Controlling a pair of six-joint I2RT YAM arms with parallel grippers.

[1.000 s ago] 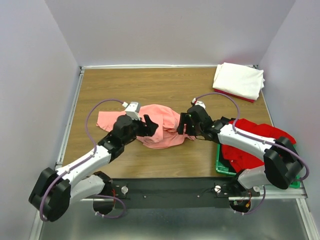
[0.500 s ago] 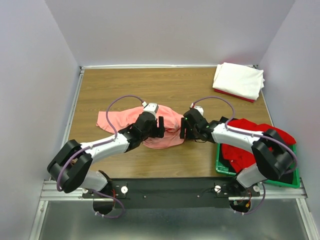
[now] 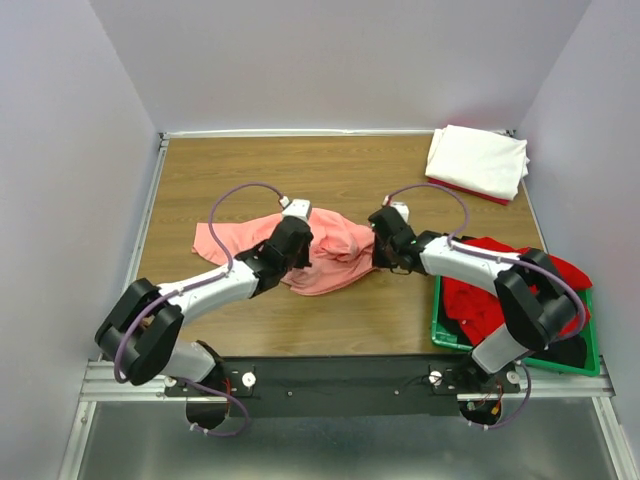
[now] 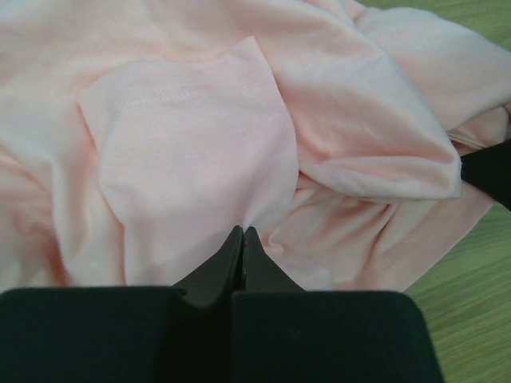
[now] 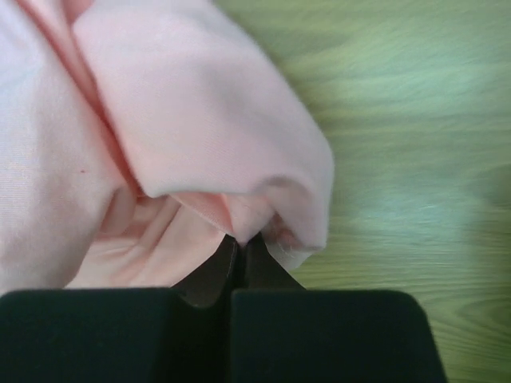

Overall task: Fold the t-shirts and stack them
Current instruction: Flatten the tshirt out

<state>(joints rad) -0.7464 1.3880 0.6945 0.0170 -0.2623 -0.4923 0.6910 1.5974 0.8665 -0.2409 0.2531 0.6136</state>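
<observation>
The pink shirt [image 4: 184, 152] fills most of the view, crumpled into soft folds, with one smooth flap lying over the middle. The left gripper [image 4: 242, 237] comes in from the bottom edge, its black jaws pressed together, and creases in the cloth gather at their tips. Wooden bench [image 4: 471, 271] shows at the lower right and top right corner. A black tip [image 4: 489, 174] pokes in at the right edge, touching the shirt's fold.

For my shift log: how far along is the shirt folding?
Done: folded white cloth t-shirt stacked on a red one, far right. In hand: left gripper and right gripper shut on the crumpled salmon-pink t-shirt. Remaining: bright red cloth in the green plastic crate.
</observation>
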